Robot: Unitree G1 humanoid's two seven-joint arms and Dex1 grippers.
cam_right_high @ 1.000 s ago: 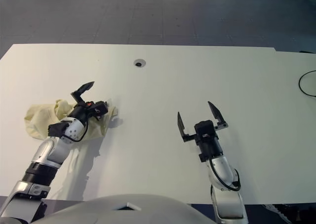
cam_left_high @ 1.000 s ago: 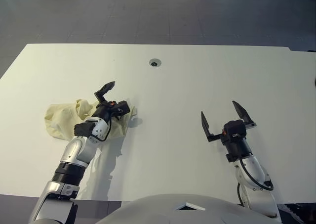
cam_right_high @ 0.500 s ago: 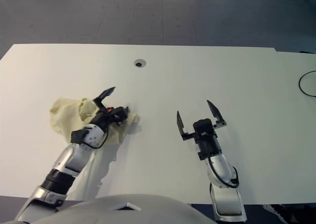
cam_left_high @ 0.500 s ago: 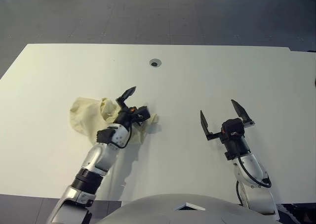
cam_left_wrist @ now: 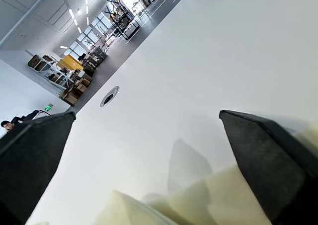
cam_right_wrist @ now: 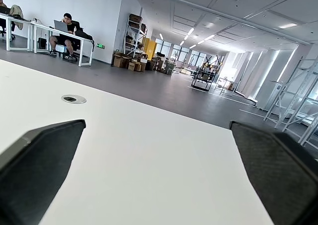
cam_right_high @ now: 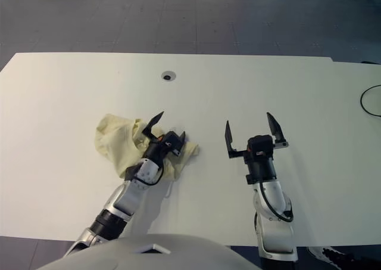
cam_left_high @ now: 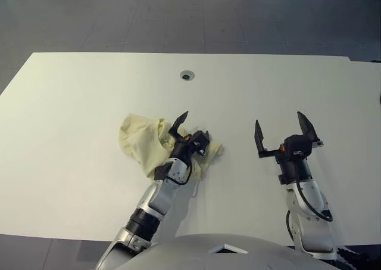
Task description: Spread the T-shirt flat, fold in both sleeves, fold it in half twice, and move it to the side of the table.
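Observation:
A crumpled pale yellow T-shirt (cam_left_high: pixel 140 142) lies bunched left of the table's middle. My left gripper (cam_left_high: pixel 193 127) rests on the shirt's right edge, open, with one finger raised and the other low against the cloth. In the left wrist view the two dark fingers (cam_left_wrist: pixel 271 153) stand wide apart and folds of the T-shirt (cam_left_wrist: pixel 198 195) lie beneath them. My right gripper (cam_left_high: pixel 280 124) hovers open over bare table to the right of the shirt, fingers pointing level toward the table's back and holding nothing.
The white table (cam_left_high: pixel 71 85) has a small round cable hole (cam_left_high: pixel 187 75) at the back centre. A dark cable (cam_right_high: pixel 370 98) loops over the table's far right edge. Bare surface lies on all sides of the shirt.
My left arm has swept to the right and the bunched T-shirt has come along with it toward the table's middle. The right gripper has shifted slightly right and up, still open.

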